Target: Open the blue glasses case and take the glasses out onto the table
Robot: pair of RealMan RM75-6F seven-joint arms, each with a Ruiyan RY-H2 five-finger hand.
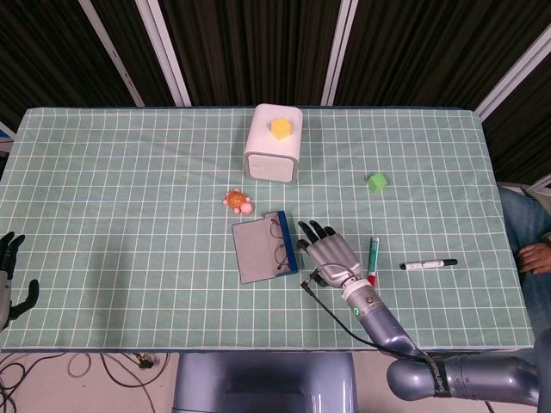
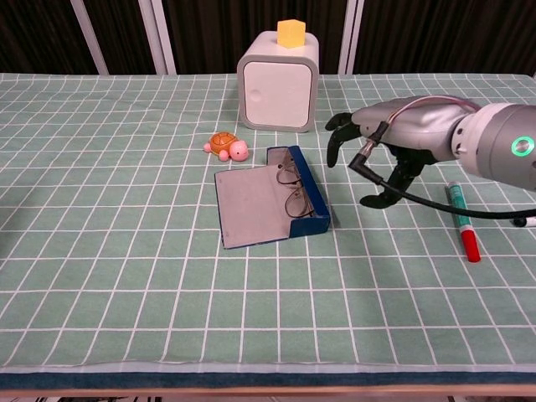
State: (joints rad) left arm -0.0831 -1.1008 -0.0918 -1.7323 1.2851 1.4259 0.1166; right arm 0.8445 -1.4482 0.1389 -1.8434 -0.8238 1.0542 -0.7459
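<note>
The right hand (image 2: 381,151), fingers spread and empty, hovers beside the open case (image 2: 270,206); a clumsy reach could snag the glasses (image 2: 293,193).

No lettering, label, brand, number or sign can be read on anything in either view, except the lettering on the right arm.

Two markers (image 1: 372,258), two blocks (image 1: 376,181)

Table's (image 1: 129,198) got a pale green cloth with a white grid on it. Past the hand (image 1: 331,258), on the far side, the wall (image 1: 250,43) is dark ribbed panels split by slanted white posts (image 1: 170,52).
</note>
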